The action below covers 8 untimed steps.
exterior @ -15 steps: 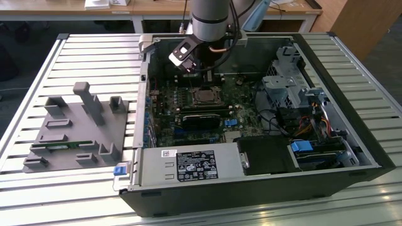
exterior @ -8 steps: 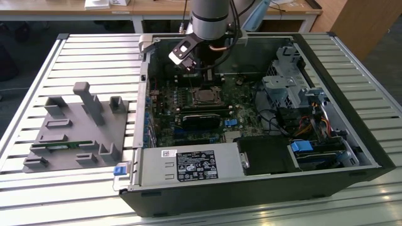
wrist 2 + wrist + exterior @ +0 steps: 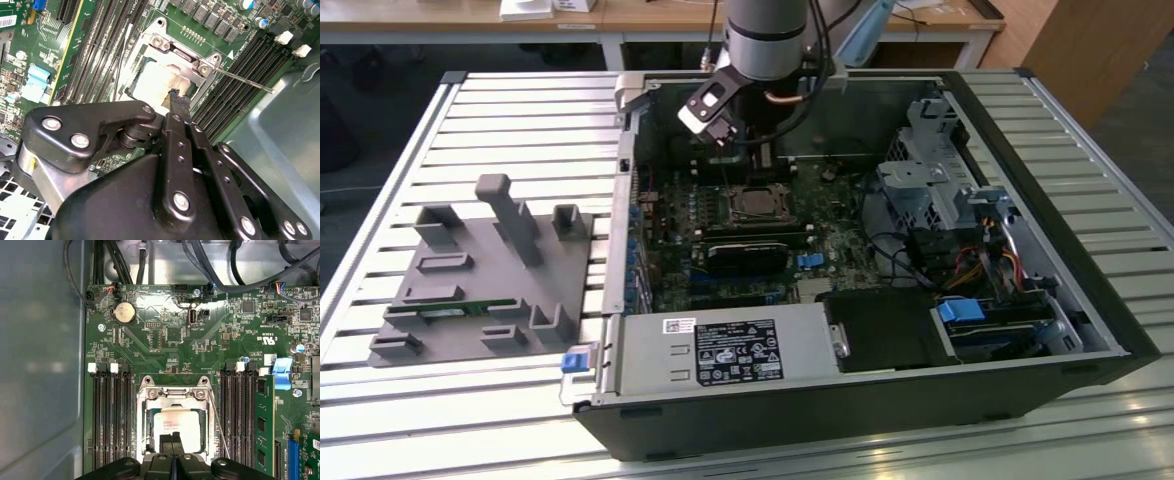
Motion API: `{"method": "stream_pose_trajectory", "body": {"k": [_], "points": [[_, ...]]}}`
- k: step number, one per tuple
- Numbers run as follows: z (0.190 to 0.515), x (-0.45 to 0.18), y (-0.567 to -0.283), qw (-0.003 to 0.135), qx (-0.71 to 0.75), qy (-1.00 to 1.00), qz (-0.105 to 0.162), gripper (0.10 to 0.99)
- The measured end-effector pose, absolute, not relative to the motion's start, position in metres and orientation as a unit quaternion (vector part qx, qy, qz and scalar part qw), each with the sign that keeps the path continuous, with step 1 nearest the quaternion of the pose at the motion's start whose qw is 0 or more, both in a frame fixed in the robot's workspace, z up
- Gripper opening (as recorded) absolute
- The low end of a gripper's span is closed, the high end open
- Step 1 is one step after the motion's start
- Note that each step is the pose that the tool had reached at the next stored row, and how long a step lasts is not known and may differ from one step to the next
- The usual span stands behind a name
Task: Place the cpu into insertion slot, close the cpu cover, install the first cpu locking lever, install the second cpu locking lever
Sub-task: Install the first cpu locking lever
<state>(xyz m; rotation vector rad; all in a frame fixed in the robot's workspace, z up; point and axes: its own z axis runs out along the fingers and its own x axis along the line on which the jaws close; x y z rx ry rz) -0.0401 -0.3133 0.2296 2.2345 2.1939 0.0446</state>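
Nearest in the exterior view, on the slatted table (image 3: 454,400), the open computer case (image 3: 854,410) lies on its side with a labelled power supply box (image 3: 720,350) along its front edge. A grey holder block (image 3: 480,270) sits beside the case toward the exterior view's left. Behind the power supply lies the green circuit board (image 3: 720,280), and further back on it is the insertion slot (image 3: 732,205). The cpu (image 3: 172,422) rests inside it, its dull silver top facing up. The cpu cover (image 3: 172,395) appears to lie flat around the chip, which shows through its square window. Both wrist views show the gripper (image 3: 173,440) just above the near edge of the chip. Its two black fingers (image 3: 176,100) are pressed together with nothing seen between them, and whether the tips touch the chip cannot be told. A thin metal lever (image 3: 220,427) starts at a corner of the cover and angles away from the frame. In the second wrist view it juts out over the long black memory slots (image 3: 110,420) that flank the socket. One slot carries a green memory stick (image 3: 262,425). Past the socket, the first wrist view shows a round coin battery (image 3: 124,312) and black cables (image 3: 235,265) against the case wall. Furthest back in the exterior view, the arm (image 3: 774,35) rises from the case in front of wooden desks (image 3: 654,20).
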Motion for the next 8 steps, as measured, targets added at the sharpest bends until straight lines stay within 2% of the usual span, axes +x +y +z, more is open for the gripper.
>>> {"method": "stream_pose_trajectory", "body": {"k": [8], "points": [[0.2344, -0.0401, -0.3133, 0.005, 0.713, 0.701, 0.014, 0.106]]}}
